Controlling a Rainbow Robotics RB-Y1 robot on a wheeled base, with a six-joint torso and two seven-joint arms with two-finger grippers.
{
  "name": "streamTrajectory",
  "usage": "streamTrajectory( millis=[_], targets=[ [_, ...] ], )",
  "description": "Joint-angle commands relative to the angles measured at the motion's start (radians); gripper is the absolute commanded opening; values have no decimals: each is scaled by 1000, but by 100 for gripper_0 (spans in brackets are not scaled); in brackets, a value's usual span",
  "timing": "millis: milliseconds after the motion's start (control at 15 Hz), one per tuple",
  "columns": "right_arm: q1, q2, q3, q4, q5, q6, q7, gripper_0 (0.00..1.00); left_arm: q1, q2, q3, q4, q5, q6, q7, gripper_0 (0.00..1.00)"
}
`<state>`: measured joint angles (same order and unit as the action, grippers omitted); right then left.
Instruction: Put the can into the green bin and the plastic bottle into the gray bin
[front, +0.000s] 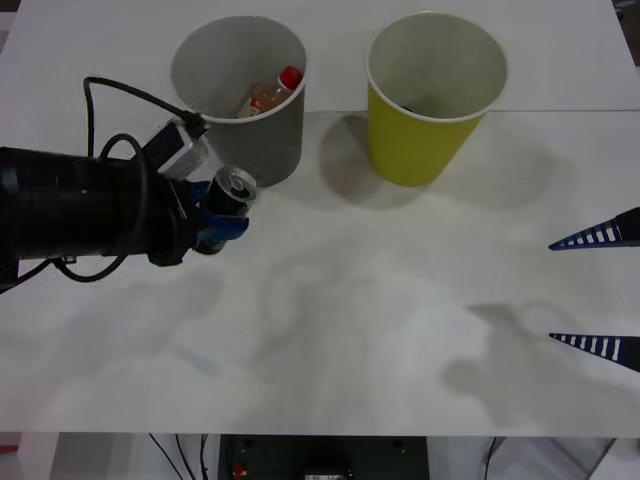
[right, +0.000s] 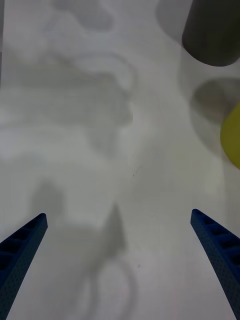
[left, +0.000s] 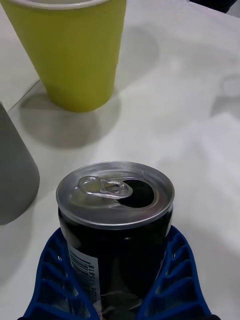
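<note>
My left gripper is shut on the can, a small dark can with a silver top and pull tab, held just in front of the gray bin. The blue fingers wrap both sides of the can. The plastic bottle, red-capped with amber liquid, lies inside the gray bin. The green bin stands to the right of the gray one, also seen beyond the can. My right gripper stands open at the right edge of the table, nothing between its fingers.
The white table stretches bare between the two arms. A black cable loops off the left wrist near the gray bin. The gray bin's wall and part of the green bin lie ahead of the right gripper.
</note>
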<state>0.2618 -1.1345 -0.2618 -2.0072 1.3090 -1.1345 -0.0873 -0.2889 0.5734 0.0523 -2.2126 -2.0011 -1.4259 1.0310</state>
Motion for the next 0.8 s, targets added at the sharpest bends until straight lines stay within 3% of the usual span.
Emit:
streamTrajectory(
  millis=[67,400,800],
  targets=[
    [0,0,0,0,0,0,0,100,-105,-72,0,1,-54,-100,89,0],
    [0,0,0,0,0,0,0,100,-305,-173,-12,114,-111,-145,158,0],
    [0,0,0,0,0,0,0,100,-561,-185,-141,327,-166,-145,201,1]
  ],
)
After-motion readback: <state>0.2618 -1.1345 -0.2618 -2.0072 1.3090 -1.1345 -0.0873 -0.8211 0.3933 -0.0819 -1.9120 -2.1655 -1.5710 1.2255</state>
